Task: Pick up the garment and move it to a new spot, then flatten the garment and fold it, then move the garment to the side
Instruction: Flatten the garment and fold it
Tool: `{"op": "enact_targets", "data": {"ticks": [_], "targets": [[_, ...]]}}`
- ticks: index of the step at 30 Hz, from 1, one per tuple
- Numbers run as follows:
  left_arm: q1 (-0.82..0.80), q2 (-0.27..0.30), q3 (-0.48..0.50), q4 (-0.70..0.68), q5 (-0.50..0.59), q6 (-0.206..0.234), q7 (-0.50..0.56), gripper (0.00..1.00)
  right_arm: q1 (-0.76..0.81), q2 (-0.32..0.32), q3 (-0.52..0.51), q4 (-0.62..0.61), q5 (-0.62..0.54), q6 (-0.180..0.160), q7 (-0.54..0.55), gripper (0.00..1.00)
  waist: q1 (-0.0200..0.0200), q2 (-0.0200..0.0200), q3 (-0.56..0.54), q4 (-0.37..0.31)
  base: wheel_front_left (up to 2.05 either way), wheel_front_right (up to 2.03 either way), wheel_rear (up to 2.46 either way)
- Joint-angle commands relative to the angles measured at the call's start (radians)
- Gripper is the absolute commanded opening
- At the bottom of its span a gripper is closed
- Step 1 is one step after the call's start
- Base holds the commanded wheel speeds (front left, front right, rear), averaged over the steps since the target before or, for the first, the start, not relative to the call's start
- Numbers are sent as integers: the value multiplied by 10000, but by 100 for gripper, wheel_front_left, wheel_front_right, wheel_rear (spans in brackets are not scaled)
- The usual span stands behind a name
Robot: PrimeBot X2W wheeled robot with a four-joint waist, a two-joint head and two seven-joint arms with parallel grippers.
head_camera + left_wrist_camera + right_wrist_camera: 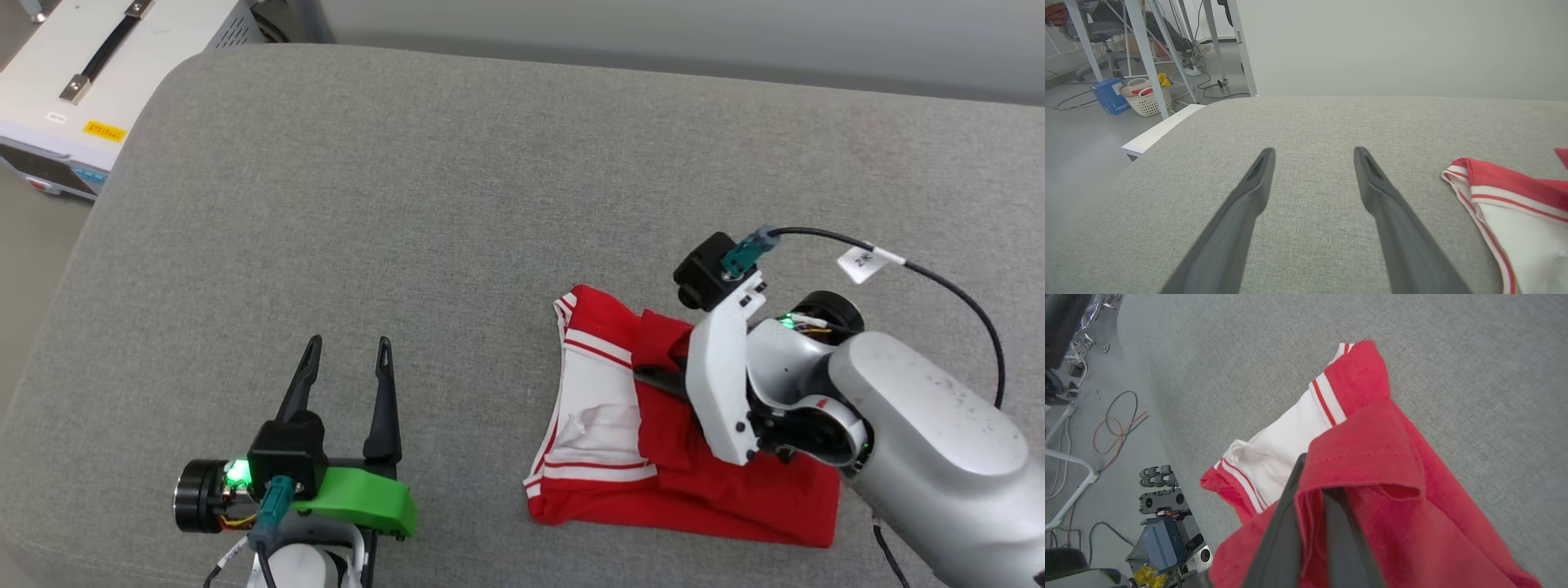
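Left gripper (349, 341) hovers up front, jaws wide and empty. Right gripper (1314, 490) has its jaws pinched on a red fold of the folded jersey (694, 482), which lies at the right of the grey cushion (408, 204). It looks like the move aside, which calls for a gentle drag.

L end effector (349, 341): two long black fingers, green plastic mount (363, 498), green LED. R arm (922, 433): silver-grey shell, white bracket (718, 384), black cable (947, 282) w/ white tag (861, 261), text prob. "2K".

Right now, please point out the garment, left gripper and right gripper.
garment (739, 498): head view, red body.
left gripper (349, 345): head view, between open fingertips.
right gripper (1312, 484): right wrist view, between fingertips pinching fabric.
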State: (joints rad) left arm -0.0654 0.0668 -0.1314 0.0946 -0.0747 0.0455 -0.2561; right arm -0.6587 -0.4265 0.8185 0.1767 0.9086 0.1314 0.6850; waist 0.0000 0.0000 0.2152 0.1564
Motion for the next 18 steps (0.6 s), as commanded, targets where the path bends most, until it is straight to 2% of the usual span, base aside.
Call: {"op": "enact_targets", "data": {"ticks": [1,8,13,14,15,16,17,18], "targets": [[-209,-53,4,23,112,-74,-57,100,-249,80,244,338,-181,-7,-166,0,0,0,173,117,0,0,0],[-419,-107,-21,49,131,-79,-57,100,-431,484,1308,2338,-287,-7,-841,0,0,0,415,223,0,0,0],[-371,-125,60,95,145,-69,-57,100,-574,617,1753,2754,58,-7,-1650,0,0,0,308,98,0,0,0],[-351,-126,74,107,157,-75,-57,100,-628,574,1834,2710,72,-7,-1832,5,0,0,247,61,0,0,0],[-321,-127,90,121,175,-86,-57,100,-690,501,1933,2602,105,-7,-2058,21,0,0,171,10,0,0,0],[-295,-128,110,130,187,-91,-57,100,-739,436,1973,2471,144,-7,-2287,45,0,0,97,-36,0,0,0],[-262,-129,135,139,199,-95,-57,100,-776,363,1975,2317,200,-7,-2540,100,0,0,24,-84,0,0,0],[-217,-129,165,150,214,-103,-57,100,-806,259,1954,2105,280,-7,-2850,100,0,0,-83,-147,0,0,0]]}}
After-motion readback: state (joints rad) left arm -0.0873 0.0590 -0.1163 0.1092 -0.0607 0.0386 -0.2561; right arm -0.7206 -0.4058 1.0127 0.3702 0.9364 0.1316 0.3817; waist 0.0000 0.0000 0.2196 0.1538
